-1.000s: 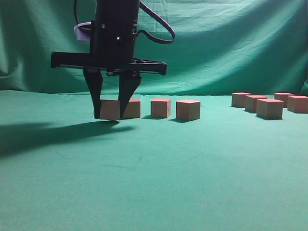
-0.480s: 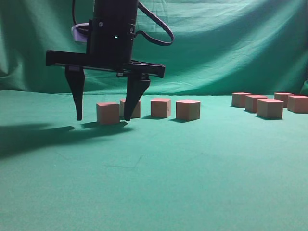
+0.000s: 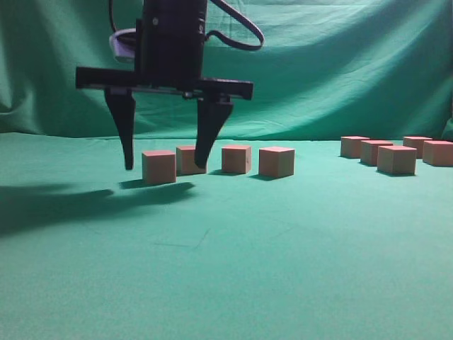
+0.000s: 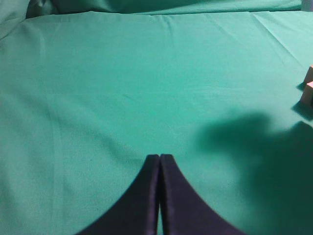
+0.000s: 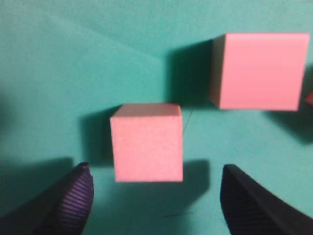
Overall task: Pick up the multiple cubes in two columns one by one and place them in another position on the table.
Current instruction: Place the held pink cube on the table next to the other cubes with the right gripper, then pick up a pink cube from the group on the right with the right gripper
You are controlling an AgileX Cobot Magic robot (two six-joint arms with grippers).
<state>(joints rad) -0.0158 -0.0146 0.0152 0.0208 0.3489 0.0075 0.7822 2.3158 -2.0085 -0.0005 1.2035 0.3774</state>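
Several reddish-pink cubes sit on the green table (image 3: 226, 269): a row at left (image 3: 236, 159) and a cluster at far right (image 3: 396, 159). My right gripper (image 3: 164, 167) reaches over the left end of the row, open. Its fingers (image 3: 127, 134) straddle the nearest cube (image 3: 158, 170) without touching it. In the right wrist view that cube (image 5: 146, 142) rests on the cloth just ahead of the open right gripper (image 5: 155, 171), with another cube (image 5: 257, 71) beyond it. The left gripper (image 4: 159, 156) is shut and empty over bare cloth.
The green backdrop (image 3: 340, 64) hangs behind the table. At the right edge of the left wrist view the corners of cubes (image 4: 309, 88) show beside a large shadow. The arm's shadow lies at the left of the cloth (image 3: 64, 202).
The right gripper was shut on the leftmost cube a second ago. It has opened, left the cube on the cloth and lifted slightly.
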